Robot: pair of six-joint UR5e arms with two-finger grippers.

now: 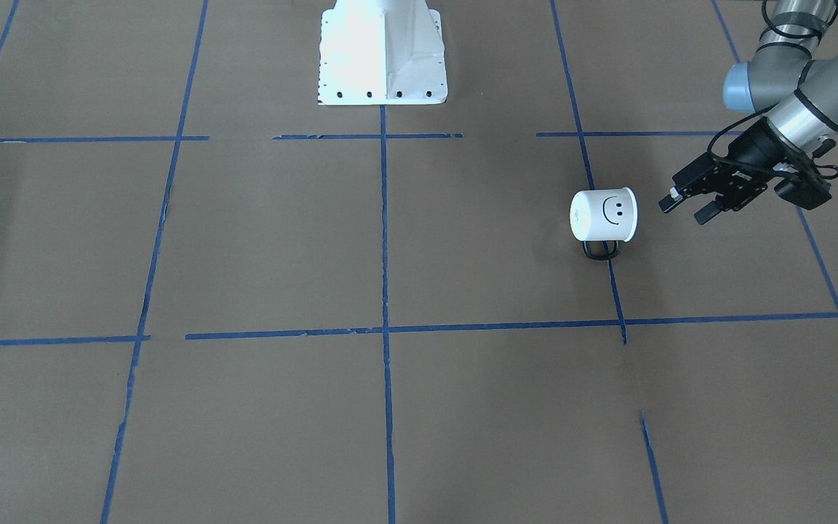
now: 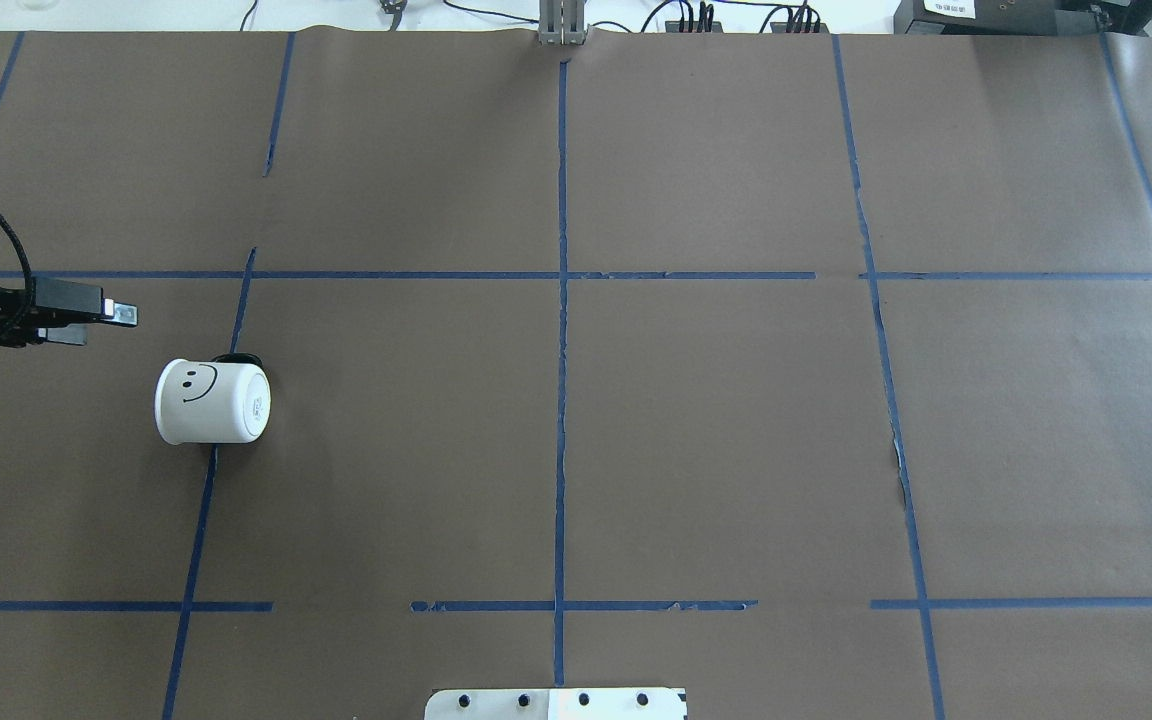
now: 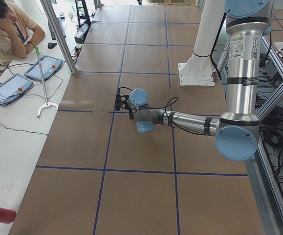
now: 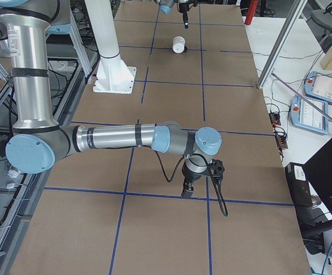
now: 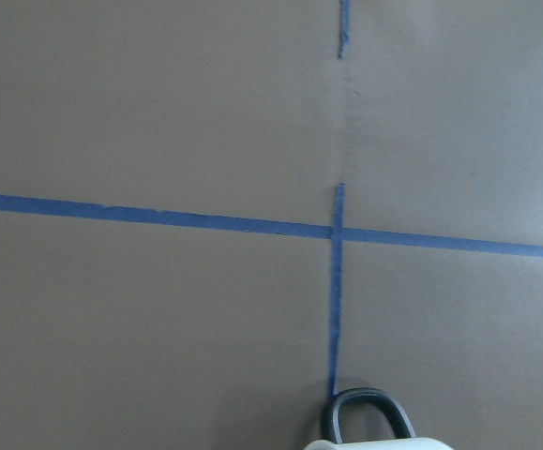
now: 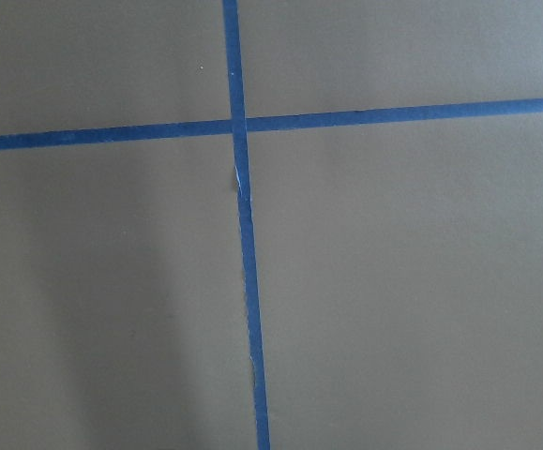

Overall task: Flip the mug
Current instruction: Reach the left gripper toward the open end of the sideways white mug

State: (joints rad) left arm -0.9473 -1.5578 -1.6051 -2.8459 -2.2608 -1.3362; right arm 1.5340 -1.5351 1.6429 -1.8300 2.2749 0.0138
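The white mug point(image 1: 603, 215) with a black smiley face lies on its side on the brown paper. Its black loop handle point(image 1: 601, 249) points away from the robot. It also shows in the overhead view point(image 2: 211, 402), its flat bottom turned toward the table's middle, and far off in the exterior right view point(image 4: 179, 44). My left gripper point(image 1: 683, 209) is open and empty, a short way from the mug's mouth end and above the table point(image 2: 108, 326). The left wrist view shows the handle and an edge of the white body. My right gripper point(image 4: 187, 189) points down at the paper; it is open.
The robot's white base point(image 1: 382, 51) stands at the table's middle edge. Blue tape lines point(image 2: 561, 330) cross the brown paper. A person point(image 3: 7, 29) sits beside tablets at the side table.
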